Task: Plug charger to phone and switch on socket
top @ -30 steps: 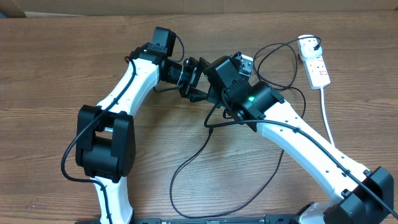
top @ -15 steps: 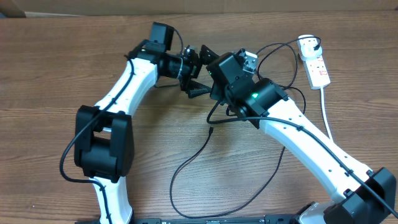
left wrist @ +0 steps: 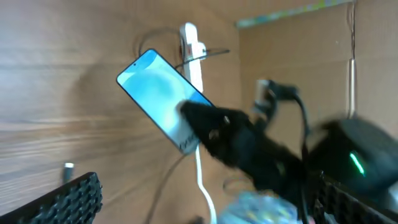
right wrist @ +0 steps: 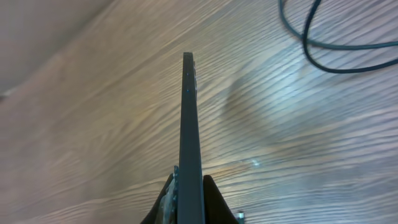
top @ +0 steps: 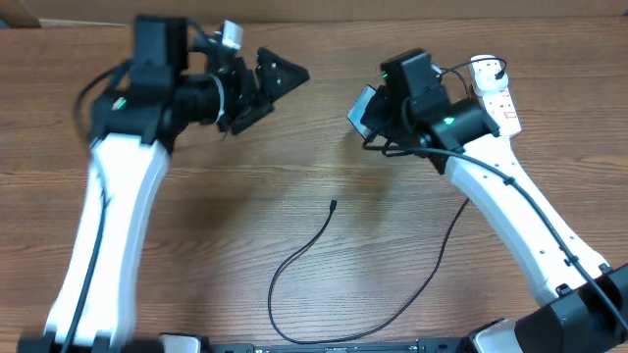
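My right gripper (right wrist: 188, 190) clamps the phone (left wrist: 158, 96) over the tabletop (top: 196, 226); its screen text is too blurred to read. My left gripper (top: 285, 90) hangs spread wide.

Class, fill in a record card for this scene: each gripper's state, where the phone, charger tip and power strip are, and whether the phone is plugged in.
left gripper: open, holding nothing
right gripper: shut on the slim blue-screened smartphone, held above the wooden table
thin black charger cable: connector tip lies loose on the wood, apart from the smartphone
white power strip: far right side of the table
plugged in: no
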Tool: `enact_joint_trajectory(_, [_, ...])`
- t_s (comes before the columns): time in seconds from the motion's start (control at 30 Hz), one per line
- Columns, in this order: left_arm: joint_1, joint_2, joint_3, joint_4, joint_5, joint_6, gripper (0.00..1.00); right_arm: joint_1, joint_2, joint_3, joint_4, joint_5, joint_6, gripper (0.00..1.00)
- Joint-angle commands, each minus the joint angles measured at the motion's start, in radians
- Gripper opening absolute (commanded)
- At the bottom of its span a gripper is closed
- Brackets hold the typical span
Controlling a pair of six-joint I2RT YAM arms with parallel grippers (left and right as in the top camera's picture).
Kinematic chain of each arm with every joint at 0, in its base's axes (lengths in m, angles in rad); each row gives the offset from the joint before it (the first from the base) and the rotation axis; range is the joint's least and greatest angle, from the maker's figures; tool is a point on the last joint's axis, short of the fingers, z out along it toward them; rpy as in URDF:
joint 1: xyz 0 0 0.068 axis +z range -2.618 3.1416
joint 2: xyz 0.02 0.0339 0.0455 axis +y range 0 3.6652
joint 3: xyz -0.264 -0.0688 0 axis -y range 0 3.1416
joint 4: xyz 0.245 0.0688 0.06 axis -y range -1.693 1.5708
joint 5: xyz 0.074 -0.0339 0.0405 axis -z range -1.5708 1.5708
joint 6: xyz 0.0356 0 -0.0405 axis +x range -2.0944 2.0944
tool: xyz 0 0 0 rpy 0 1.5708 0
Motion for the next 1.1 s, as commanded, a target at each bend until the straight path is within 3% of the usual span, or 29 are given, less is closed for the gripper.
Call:
enact_joint_trajectory(0.0, [0.000, -0.137, 0.018, -0.072, -0.240, 0.114, 1.00, -0.041, -0.022, 0.045, 0.036, -0.186, -0.003, 0.04])
enact_joint_trajectory(0.27, [-0.002, -0.234, 0.018, -0.255, -0.525, 0.037, 1.00, -0.097, -0.022, 0.045, 0.142, -0.469, 0.017, 0.04])
enact_joint_trajectory(0.47, [-0.014, -0.171, 0.016, -0.220, -0.307, -0.008, 1.00, -0.123, -0.022, 0.045, 0.263, -0.702, 0.151, 0.04])
enact_joint_trajectory(0.6, [-0.042, -0.110, 0.016, -0.151, -0.193, -0.070, 1.00, -0.128, -0.022, 0.045, 0.295, -0.753, 0.284, 0.04])
enact_joint_trajectory(0.7, [-0.056, -0.067, 0.016, -0.089, -0.141, -0.188, 1.00, -0.128, -0.022, 0.045, 0.295, -0.764, 0.399, 0.04])
enact_joint_trajectory(1.07, [-0.058, 0.007, 0.016, -0.010, -0.127, -0.647, 0.83, -0.127, -0.022, 0.045, 0.367, -0.819, 0.742, 0.04])
